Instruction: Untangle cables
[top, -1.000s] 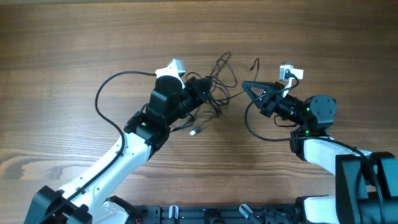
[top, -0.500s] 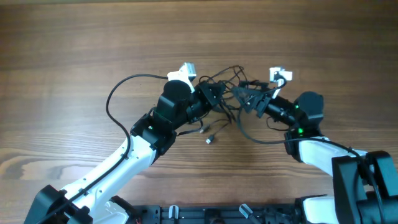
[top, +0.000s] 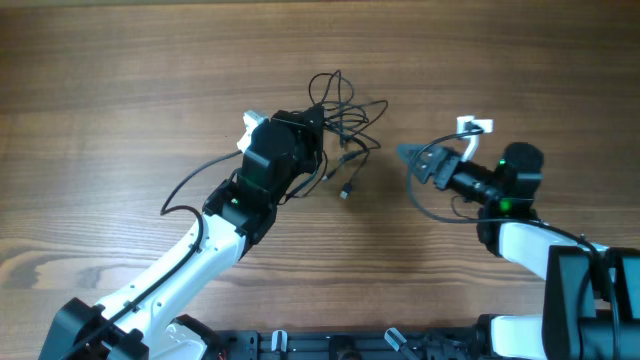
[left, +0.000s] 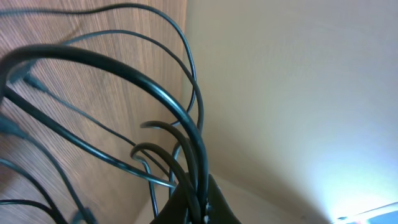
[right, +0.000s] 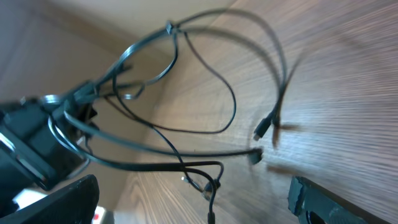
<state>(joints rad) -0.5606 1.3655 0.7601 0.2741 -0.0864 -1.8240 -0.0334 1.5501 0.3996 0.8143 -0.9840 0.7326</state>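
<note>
Tension is the thing to manage at this step. The cables (top: 342, 105) hang as one loose tangle of thin black loops from the left gripper (top: 314, 124), which is closed on a bundle of strands; its wrist camera shows them running together into the dark fingertip at the bottom edge. Plugs dangle below the clump, over the table (top: 120, 70). The right gripper (top: 408, 157) sits well apart on the right with its fingers (right: 320, 199) spread wide and nothing between them. Judged from this, the right arm's next grasp should take a single strand, ideally one ending in a free plug tip. It should then draw sideways slowly, away from the held bundle, and stop if the loops start to cinch instead of sliding. Grabbing two strands at once would likely tighten the knot. The left hold looks better kept firm and high, so the loops hang open and can be told apart. Against half a second earlier, the two grippers no longer meet in the tangle — the right one has backed off empty, while the left has carried the clump up and to the left, its loops now fanning wider.
</note>
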